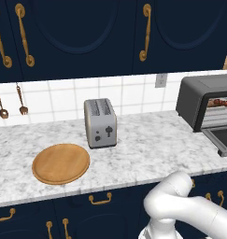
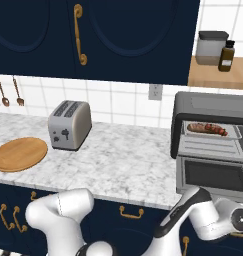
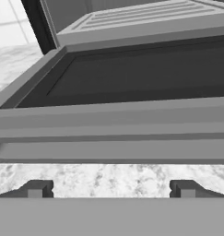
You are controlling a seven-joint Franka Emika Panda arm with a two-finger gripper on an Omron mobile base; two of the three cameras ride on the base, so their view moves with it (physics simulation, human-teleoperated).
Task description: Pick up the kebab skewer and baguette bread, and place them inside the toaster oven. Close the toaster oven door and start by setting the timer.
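The skewer (image 2: 208, 128) lies on the upper rack inside the oven (image 2: 213, 110), at the table's (image 2: 123, 165) right end. The door (image 2: 213, 175) hangs open, flat. The claw (image 3: 111, 188), spread wide and empty, sits just before the door's edge. A toaster (image 2: 69, 125) and wooden plate (image 2: 19, 154) stand well left.

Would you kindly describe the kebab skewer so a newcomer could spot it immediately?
Find the dark grey toaster oven at the marble counter's right end, its door folded down. On the upper rack lies the kebab skewer, a thin stick of dark red meat chunks, unlike the bare rack below.

Toaster oven (image 1: 206, 105) cut by frame edge; food inside indistinct.
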